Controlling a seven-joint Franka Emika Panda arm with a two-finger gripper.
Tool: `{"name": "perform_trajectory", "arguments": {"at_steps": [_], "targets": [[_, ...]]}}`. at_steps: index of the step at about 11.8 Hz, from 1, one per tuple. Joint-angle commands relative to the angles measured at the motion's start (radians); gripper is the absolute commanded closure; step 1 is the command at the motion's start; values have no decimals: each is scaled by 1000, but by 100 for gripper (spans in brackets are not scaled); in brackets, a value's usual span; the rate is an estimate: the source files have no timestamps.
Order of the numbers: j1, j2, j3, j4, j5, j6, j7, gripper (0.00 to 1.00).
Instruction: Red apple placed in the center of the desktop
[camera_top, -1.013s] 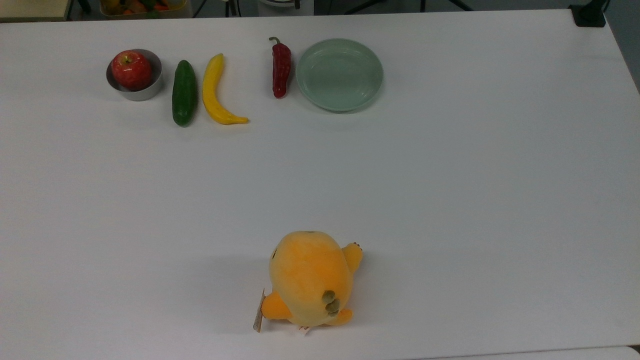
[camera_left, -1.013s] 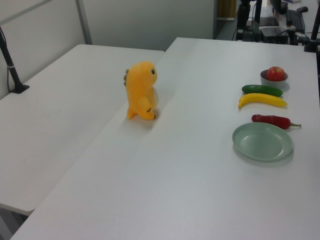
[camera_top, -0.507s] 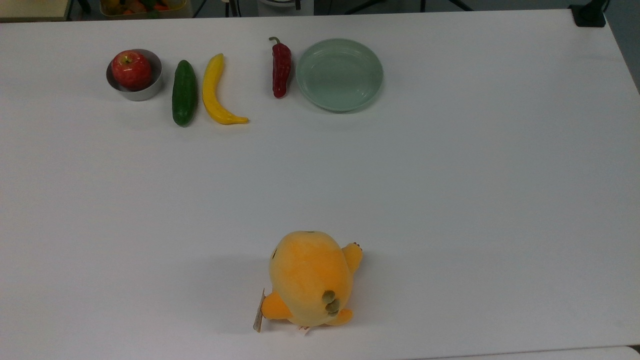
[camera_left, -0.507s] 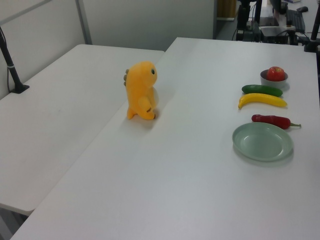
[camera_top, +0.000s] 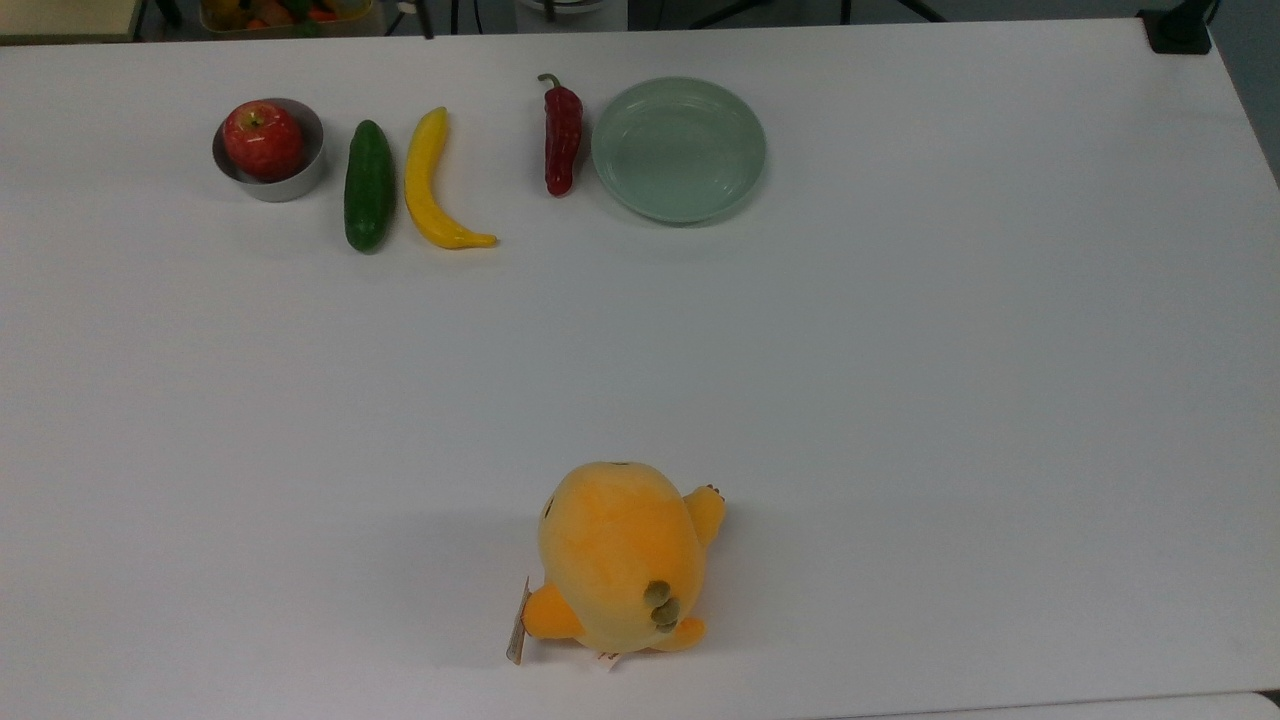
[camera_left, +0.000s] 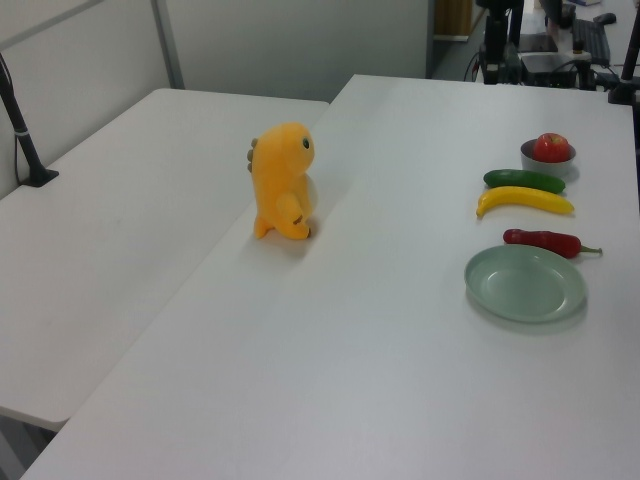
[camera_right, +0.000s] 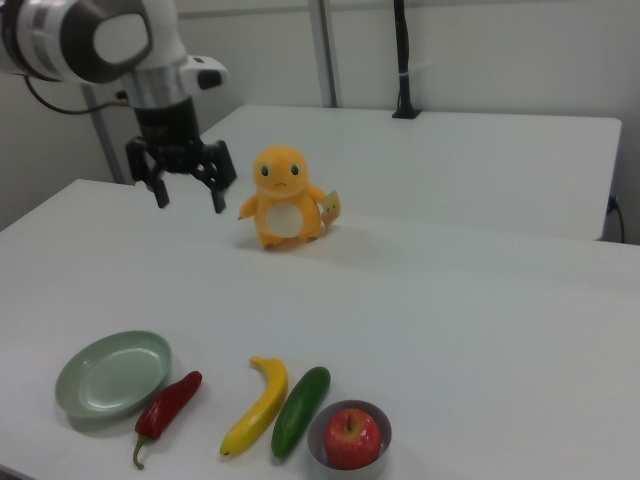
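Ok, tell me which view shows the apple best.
The right view: the apple is nearest there, sitting in its metal bowl. The top view shows it from above; the left view shows it far off.

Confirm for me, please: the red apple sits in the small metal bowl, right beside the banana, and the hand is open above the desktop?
Not quite: the red apple is in the metal bowl, but its neighbour is the cucumber; the banana lies beyond that, as the top view shows. The hand is open above the desktop.

Desktop (camera_top: 900, 380) with plate (camera_top: 679, 148), plush (camera_top: 620, 555)
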Motion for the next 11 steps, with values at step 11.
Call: {"name": "perform_trajectory", "arguments": {"at_steps": [11], "targets": [[-61,-4,-305,-420,-210,368,-418,0]]}}
